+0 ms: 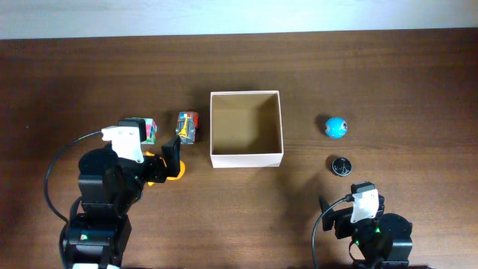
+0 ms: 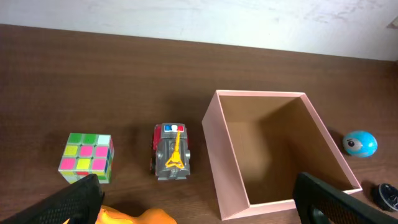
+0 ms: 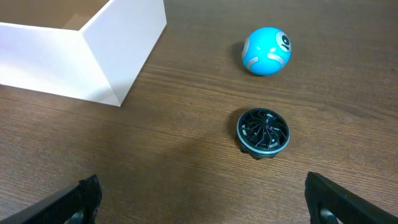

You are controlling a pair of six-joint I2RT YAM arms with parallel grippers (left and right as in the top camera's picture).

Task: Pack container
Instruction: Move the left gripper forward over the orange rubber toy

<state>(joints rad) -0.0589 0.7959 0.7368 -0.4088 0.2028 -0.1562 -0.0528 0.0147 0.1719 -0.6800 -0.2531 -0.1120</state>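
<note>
The container (image 1: 246, 159), a square open cardboard box with white walls and a tan inside, stands mid-table with nothing in it. In the left wrist view its left wall (image 2: 225, 158) is just right of a small grey toy car (image 2: 173, 151) and a colourful cube (image 2: 87, 155). My left gripper (image 2: 199, 210) is open, and an orange object (image 2: 134, 216) lies low between its fingers, near the left one. My right gripper (image 3: 202, 202) is open over bare wood, short of a black disc (image 3: 263, 131) and a blue ball (image 3: 266, 50).
In the overhead view the cube (image 1: 149, 128) and the toy car (image 1: 188, 127) lie left of the box, and the ball (image 1: 336, 127) and the disc (image 1: 341, 165) right of it. The box corner (image 3: 93, 62) shows at the upper left of the right wrist view.
</note>
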